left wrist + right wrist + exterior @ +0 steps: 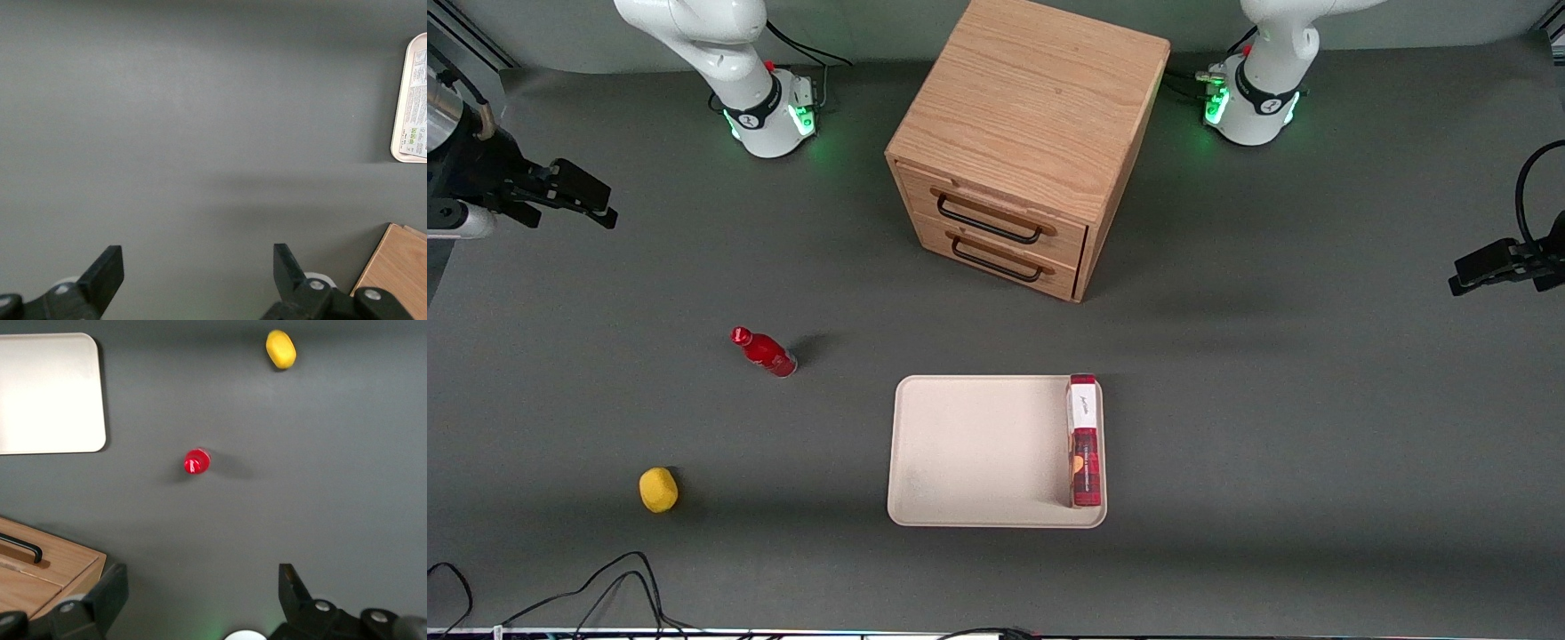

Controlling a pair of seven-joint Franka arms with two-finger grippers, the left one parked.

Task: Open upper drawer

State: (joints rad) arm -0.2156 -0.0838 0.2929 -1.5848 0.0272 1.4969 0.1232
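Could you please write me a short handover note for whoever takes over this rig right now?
Gripper: open, holding nothing, up above the table toward the working arm's end, well clear of the cabinet.
Upper drawer: shut, flush with the cabinet front; its black bar handle is untouched. The lower drawer beneath it is shut too.
Done: nothing yet.
Left: bring the gripper to the upper handle, grasp it and pull the drawer out.
Also on the table: red bottle, yellow object, tray carrying a red box.
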